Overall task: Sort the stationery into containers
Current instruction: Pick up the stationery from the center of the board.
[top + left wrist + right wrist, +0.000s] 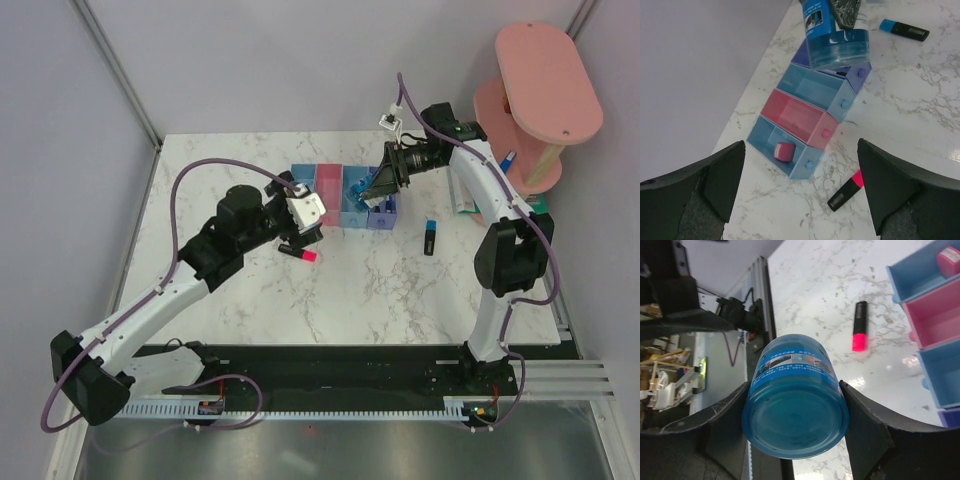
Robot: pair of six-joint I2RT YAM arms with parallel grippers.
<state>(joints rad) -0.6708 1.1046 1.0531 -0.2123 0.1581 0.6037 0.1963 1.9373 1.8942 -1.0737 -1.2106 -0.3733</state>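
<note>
Holding round blue pot (795, 405) over trays (801, 119) in right gripper (796, 426); left gripper (801, 150) spread wide

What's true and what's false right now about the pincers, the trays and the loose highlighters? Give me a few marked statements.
1. The right pincer grips the round blue pot. True.
2. The left pincer holds the pink-ended highlighter. False: it is open and empty, and that highlighter lies on the table.
3. A pink eraser sits in the end blue tray. True.
4. A pen lies in the pink tray. False: that tray shows nothing inside.
5. The blue-ended highlighter lies on the table, outside the trays. True.
</note>
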